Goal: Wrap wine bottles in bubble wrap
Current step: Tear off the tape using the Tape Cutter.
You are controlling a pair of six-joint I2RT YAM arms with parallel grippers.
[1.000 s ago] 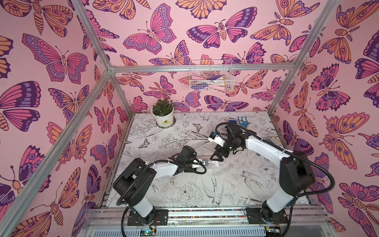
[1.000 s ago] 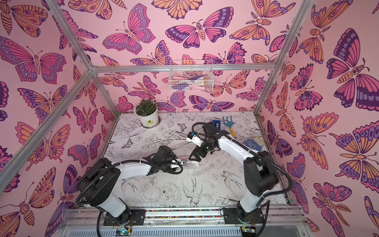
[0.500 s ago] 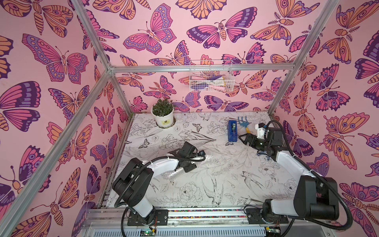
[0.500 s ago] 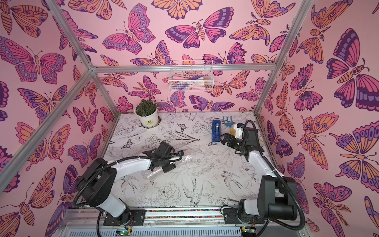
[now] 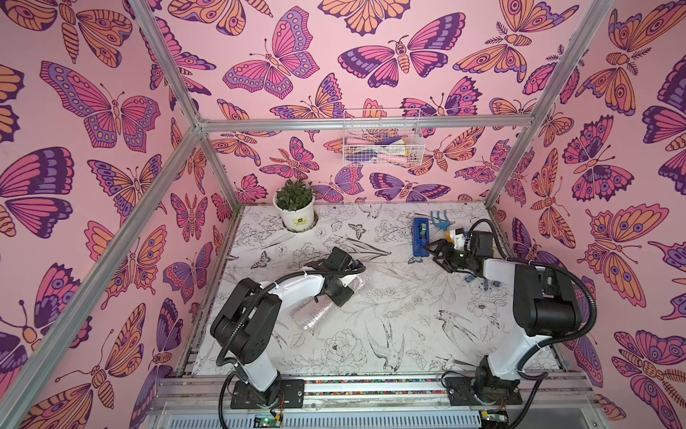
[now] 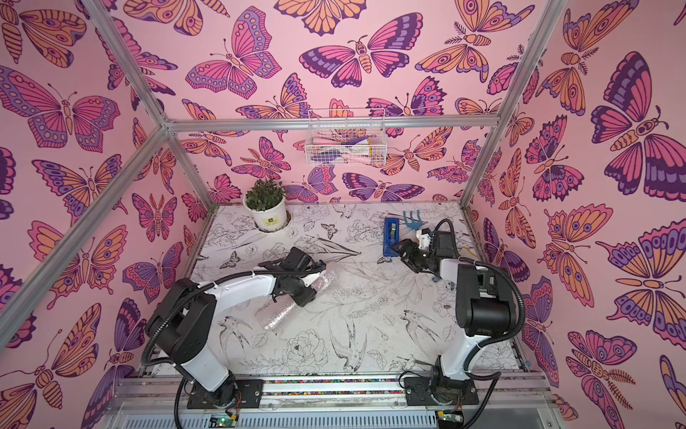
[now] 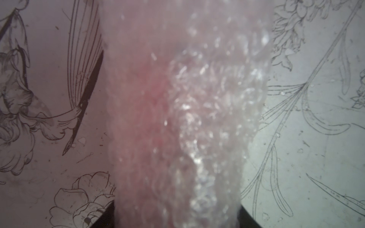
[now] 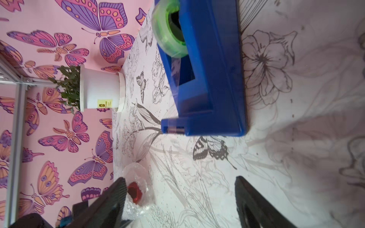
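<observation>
The left gripper [image 5: 339, 295] is clasping the rolled bubble wrap [image 5: 314, 316] mid-length, probably pinning it so the roll is not springing open. The tube is lying slantwise on the table [image 5: 389, 315], passing straight between the jaws. The wine bottle [image 7: 150, 118] is showing only as a red blur inside the wrap (its end is glinting red in the right wrist view). Farther right, the blue tape dispenser [image 5: 420, 237] is standing just ahead of the right gripper [image 5: 438, 256], whose jaws are gaping empty, seemingly lining up for tape, well apart from the roll.
</observation>
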